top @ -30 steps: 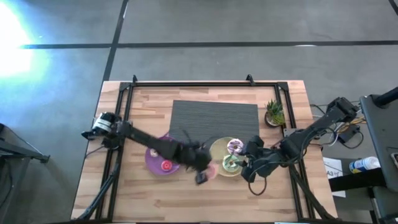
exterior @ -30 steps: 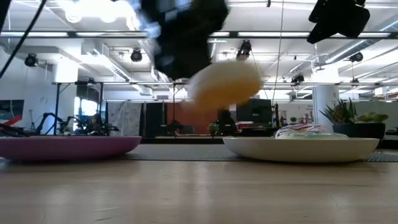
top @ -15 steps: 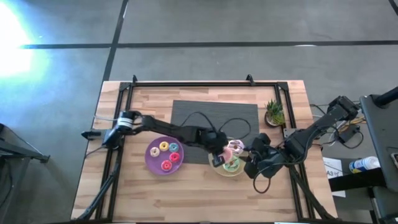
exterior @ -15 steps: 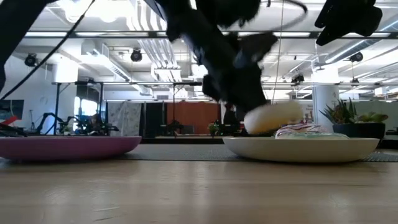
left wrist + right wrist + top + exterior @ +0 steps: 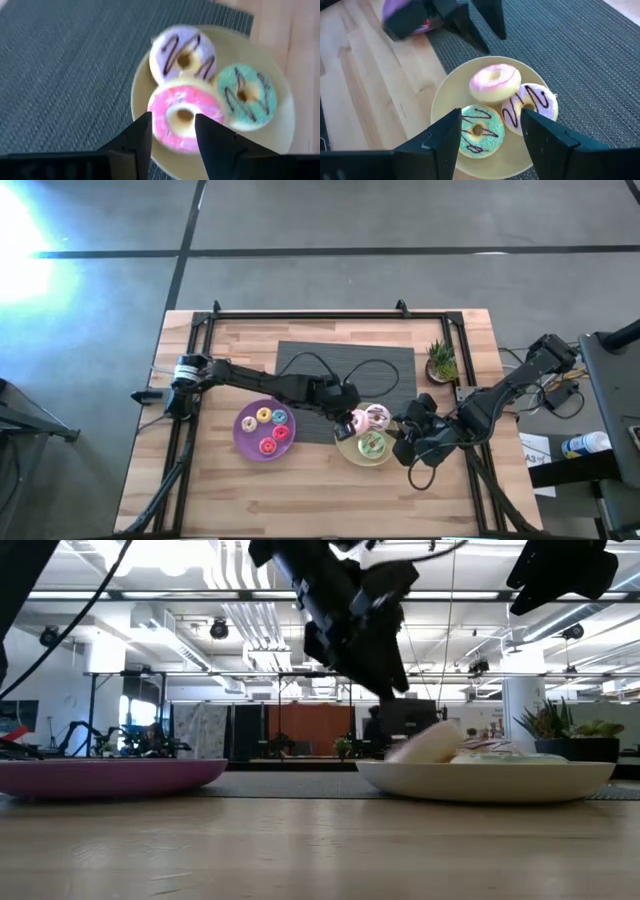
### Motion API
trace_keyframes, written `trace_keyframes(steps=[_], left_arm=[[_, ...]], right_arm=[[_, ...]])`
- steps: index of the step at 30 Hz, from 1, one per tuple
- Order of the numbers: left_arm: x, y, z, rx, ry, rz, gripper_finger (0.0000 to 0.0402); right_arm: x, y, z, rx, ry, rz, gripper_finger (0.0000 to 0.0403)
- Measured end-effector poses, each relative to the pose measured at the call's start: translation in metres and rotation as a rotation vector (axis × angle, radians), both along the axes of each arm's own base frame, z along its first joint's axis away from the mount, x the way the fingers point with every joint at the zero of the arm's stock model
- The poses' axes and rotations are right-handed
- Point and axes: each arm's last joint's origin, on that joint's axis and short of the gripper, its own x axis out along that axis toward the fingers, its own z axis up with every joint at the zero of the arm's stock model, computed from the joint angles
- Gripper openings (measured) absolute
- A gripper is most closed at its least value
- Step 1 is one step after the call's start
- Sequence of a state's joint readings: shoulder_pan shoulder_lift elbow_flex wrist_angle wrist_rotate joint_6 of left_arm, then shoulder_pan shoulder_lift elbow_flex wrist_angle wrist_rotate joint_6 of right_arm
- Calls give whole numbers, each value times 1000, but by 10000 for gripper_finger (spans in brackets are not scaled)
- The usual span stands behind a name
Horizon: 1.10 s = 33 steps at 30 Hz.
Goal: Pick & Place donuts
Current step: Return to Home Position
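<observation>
High view, clock positions as seen from above.

Left claw – hangs over the 10 o'clock rim of the yellow plate, arm stretched in across the dark mat. In its wrist view the two fingers stand apart with nothing clamped between them; the pink donut shows through the gap, lying on the plate below. Low view agrees: the claw is up above the plate and the pink donut rests on the plate's far-left part, leaning on the rim.

Yellow plate holds three large donuts, all touching one another:
- pink donut at 10 o'clock
- white donut with dark streaks at 1 o'clock
- green donut at 6 o'clock

Right claw – just off the plate's 3 o'clock side, raised. Its fingers are spread wide, holding nothing.

Purple plate sits at 9 o'clock from the yellow plate, apart from it, partly on the dark mat's left edge. On it: small yellow donut at 11, small blue donut at 1, small red donut at 4, small red donut at 6, small cream donut at 10.

Potted plant stands at the mat's 3 o'clock edge.
</observation>
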State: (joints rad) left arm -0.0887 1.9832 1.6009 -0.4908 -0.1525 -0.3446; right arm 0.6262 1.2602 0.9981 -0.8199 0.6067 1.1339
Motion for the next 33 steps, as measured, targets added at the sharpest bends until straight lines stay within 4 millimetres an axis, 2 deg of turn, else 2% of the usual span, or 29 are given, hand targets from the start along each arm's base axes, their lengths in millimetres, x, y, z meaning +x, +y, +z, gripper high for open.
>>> trace_keyframes(steps=[4,10,12,17,22,24,26,30,33], left_arm=[[1,1,6,2,-40,2,124],[-2,-8,-3,-53,16,15,124],[-9,-20,10,-58,1,-12,124],[-45,-49,57,-72,-22,-111,124],[-72,-59,80,-106,-26,-114,124],[-83,-60,96,-205,-74,-36,124],[-90,-63,105,-268,-122,-7,124],[-92,-73,101,-280,-246,-122,124],[-85,-72,89,-416,-407,-258,124]], right_arm=[[0,0,0,-1,1,0,194],[-1,0,0,13,1,-15,194],[-4,3,0,30,-1,-24,194],[-17,13,0,76,6,-22,194],[-24,21,-2,185,87,19,194],[-25,22,-1,244,103,11,194],[-24,25,1,331,102,-3,194],[-16,32,8,334,15,136,194],[-6,33,11,308,-118,244,194]])
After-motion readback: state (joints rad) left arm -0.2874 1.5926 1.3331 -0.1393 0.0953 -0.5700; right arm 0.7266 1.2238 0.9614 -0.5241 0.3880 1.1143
